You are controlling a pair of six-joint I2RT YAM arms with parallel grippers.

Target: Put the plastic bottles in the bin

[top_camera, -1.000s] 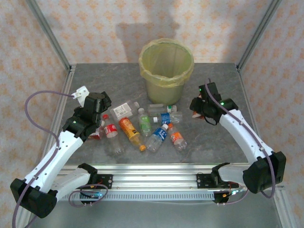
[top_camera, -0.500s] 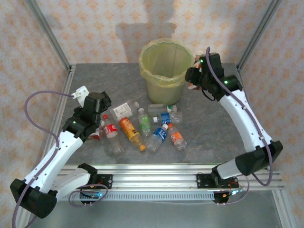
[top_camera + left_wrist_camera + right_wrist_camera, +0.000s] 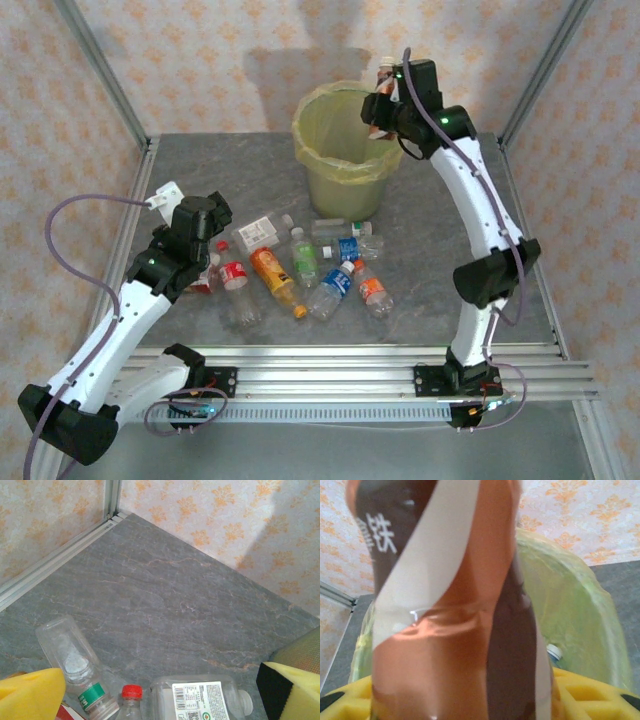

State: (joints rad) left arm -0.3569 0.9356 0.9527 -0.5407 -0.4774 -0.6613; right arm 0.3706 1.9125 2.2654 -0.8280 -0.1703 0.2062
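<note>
On the grey surface [image 3: 450,220] roughly ten plastic bottles [image 3: 300,265] await binning at centre, while the right gripper [image 3: 385,105], clamped around a brown-labelled bottle [image 3: 450,605], holds it over the bin [image 3: 340,185] at upper centre, and the left gripper [image 3: 160,690] gapes wide and empty at left.

Grey tabletop [image 3: 230,168], floral-papered walls [image 3: 200,50]

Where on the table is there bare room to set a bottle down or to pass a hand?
Bare table lies left of the bin, up to the far left corner, and right of the plastic bottles, up to the right arm. Crowded: the middle, in front of the bin, where the bottles lie close together by the open left gripper.
</note>
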